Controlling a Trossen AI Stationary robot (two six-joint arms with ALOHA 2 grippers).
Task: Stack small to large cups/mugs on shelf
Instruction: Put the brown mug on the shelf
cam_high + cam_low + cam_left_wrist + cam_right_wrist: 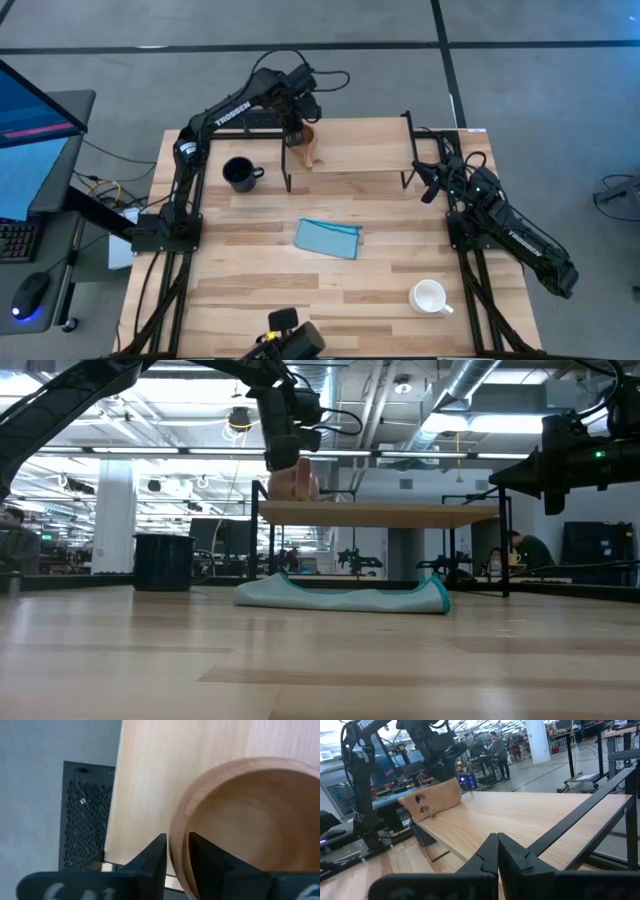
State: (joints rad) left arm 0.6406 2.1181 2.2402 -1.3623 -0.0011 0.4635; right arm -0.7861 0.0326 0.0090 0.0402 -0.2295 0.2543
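- The tabletop [330, 300] carries everything not yet placed: the shelf [370, 150] stands along its far edge, a low light-wood board on thin black legs.
- The blue cloth [328, 238] lies flat mid-table, in front of the shelf and clear of the work.
- The left arm reaches over the shelf's left end; the left gripper [296, 128] pinches the rim of the wooden cup [240, 820], one finger outside the wall, one inside, jaws narrow on it.
- The right gripper [497, 845] waits at the shelf's right end with its fingers closed together and nothing in them.
- The navy mug [240, 174] stands on the table just left of the shelf; the white mug [430, 297] stands near the front right, well apart from the shelf.
- The wooden cup sits at the shelf's left end, near the edge, its flat handle [432, 800] pointing out; from the low view I cannot tell whether its base touches the board.
- Judgement: the step is setting this smallest cup down. Do it well by lowering until the base rests flat, keeping it inboard of the edge, then opening the fingers just enough and lifting straight up so the inner finger does not drag the wall.
- Risk: a sideways retreat could tip it off the end.
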